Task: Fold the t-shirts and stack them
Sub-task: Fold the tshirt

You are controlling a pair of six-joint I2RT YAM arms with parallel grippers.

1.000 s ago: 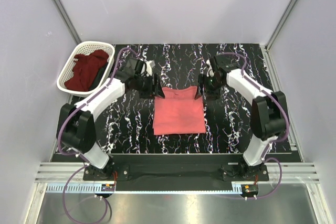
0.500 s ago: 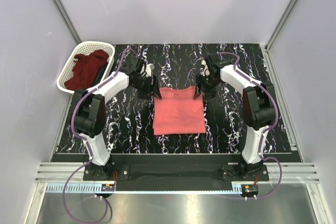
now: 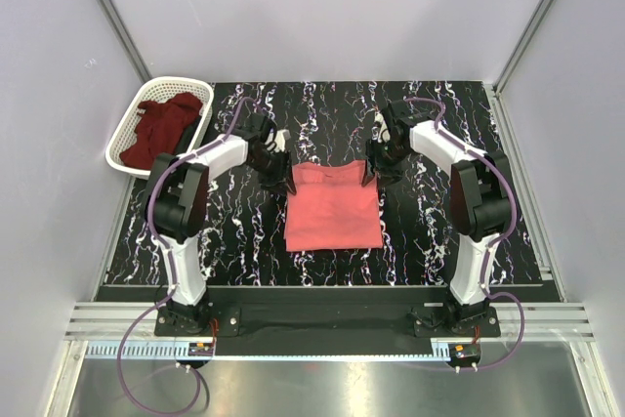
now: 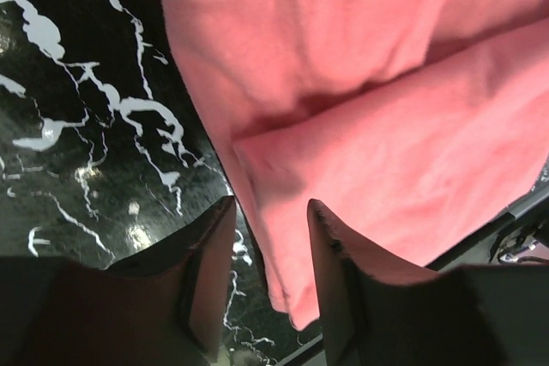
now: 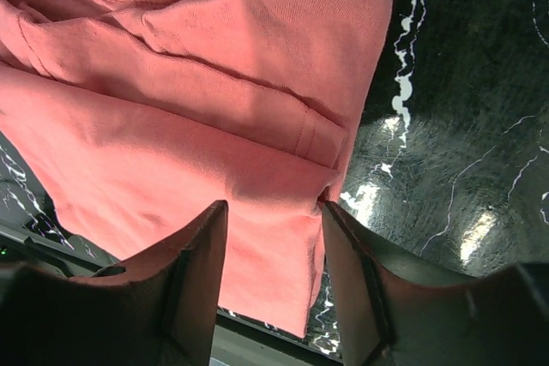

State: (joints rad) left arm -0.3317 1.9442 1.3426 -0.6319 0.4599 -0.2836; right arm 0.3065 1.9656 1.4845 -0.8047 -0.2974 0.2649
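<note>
Two grippers are down at the upper corners of the salmon-pink t-shirt [image 3: 332,210], one on each side. In its own wrist view the left gripper [image 4: 270,207] has its dark fingers parted, rising from the bottom edge of the frame. The shirt's folded edge runs into the gap between them, with pink cloth passing under the right-hand finger and bare marbled table [image 3: 430,231] under the left-hand one. The cloth lies loose there and is not pinched.

The right gripper [image 5: 273,207] is also spread, its two fingers at the bottom of its view. It straddles the shirt's side edge just below a folded sleeve hem. Pink cloth fills the gap and the left and centre of that frame, and the black table shows on the right.

From overhead, the pink shirt lies folded into a near rectangle at the centre of the frame, flat on the black, white-veined table, with its collar toward the top. The left gripper is at the shirt's upper-left corner and the right gripper at its upper-right corner. Both arms reach up from the bottom of the picture.

The maroon t-shirt [image 3: 164,129] is heaped in a white lattice basket [image 3: 118,150] in the upper left of the frame, at the table's corner. It is well apart from the pink shirt.
</note>
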